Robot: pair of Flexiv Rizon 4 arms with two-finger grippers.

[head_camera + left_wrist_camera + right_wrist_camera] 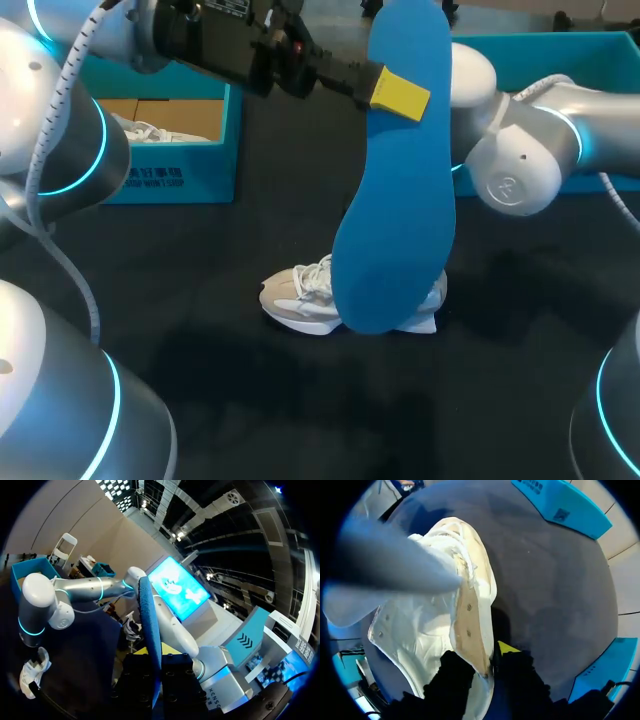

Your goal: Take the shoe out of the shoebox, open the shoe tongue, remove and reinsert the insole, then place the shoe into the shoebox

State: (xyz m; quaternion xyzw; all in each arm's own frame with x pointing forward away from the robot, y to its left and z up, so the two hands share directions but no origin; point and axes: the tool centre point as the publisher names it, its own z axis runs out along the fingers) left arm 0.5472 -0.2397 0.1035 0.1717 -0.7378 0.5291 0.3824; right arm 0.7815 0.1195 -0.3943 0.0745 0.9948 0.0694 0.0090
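- The left pincer [398, 93] clamps the blue insole [395, 200], held upright above the desk [250, 400].
- The right pincer [487, 666] grips the white shoe [430, 630] by its rim.

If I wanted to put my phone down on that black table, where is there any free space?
Bare black table lies on the near side of the white shoe, and between it and the open blue shoebox. Over the shoe it is crowded: the blue insole hangs there.
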